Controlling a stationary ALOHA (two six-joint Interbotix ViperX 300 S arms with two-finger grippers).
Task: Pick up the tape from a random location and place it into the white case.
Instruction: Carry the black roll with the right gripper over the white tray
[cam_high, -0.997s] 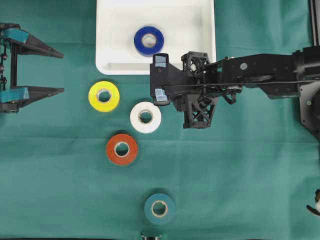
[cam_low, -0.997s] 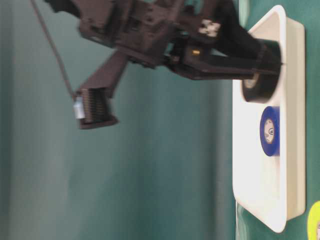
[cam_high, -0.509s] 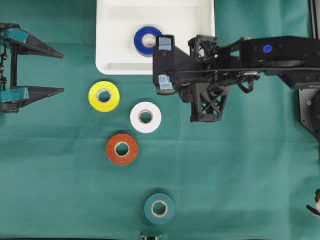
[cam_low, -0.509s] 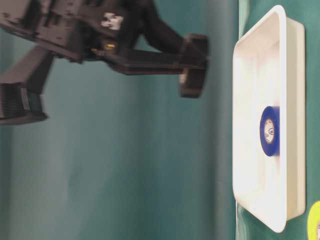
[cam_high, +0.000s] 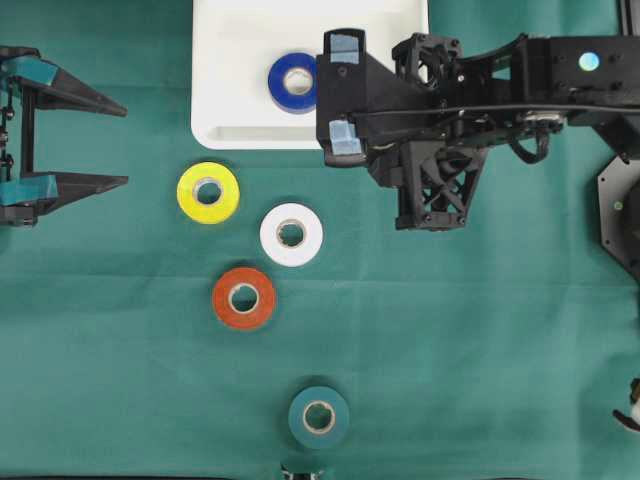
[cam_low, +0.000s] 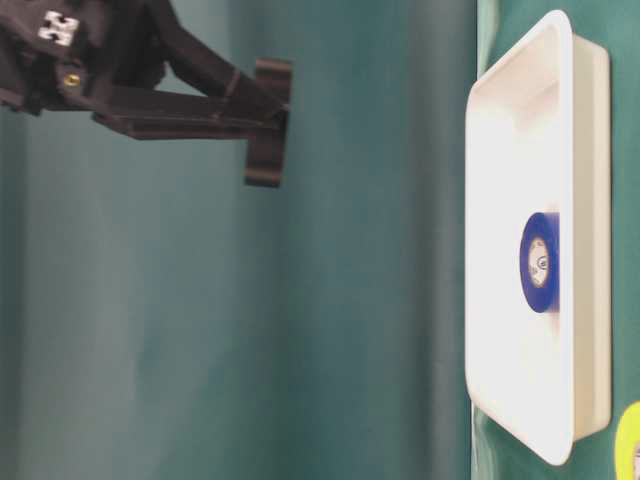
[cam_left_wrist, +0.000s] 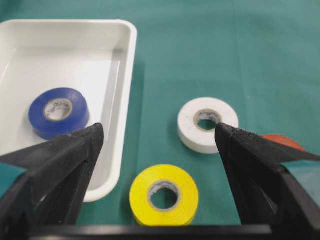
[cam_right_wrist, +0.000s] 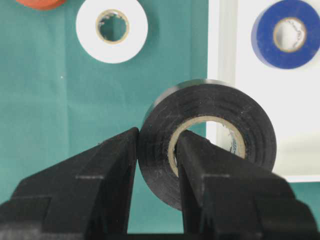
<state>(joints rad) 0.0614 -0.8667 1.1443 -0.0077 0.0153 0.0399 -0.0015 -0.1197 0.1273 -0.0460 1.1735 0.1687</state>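
**Black tape held above case rim**

Where the right gripper (cam_right_wrist: 157, 150) closes, one finger (cam_right_wrist: 115, 165) presses the outside of the black tape (cam_right_wrist: 210, 120) and the other sits inside its core, pinching the roll's wall. Roll held flat, raised off the surface, over the case's (cam_high: 240, 120) near rim.

Left gripper (cam_left_wrist: 160, 145): jaws spread wide, nothing between them, parked at the left edge of the overhead view.

Case contents: one blue tape (cam_high: 297, 81), lying flat.

Surface: green cloth (cam_high: 480, 350). Lying flat on it: yellow tape (cam_high: 208, 192), white tape (cam_high: 291, 234), orange tape (cam_high: 244, 298), teal tape (cam_high: 319, 416), each apart from the others, all outside the case.

Right arm: reaches in from the right of the overhead view, with the wrist bent downward over the case's right corner. Left arm: mostly out of view.
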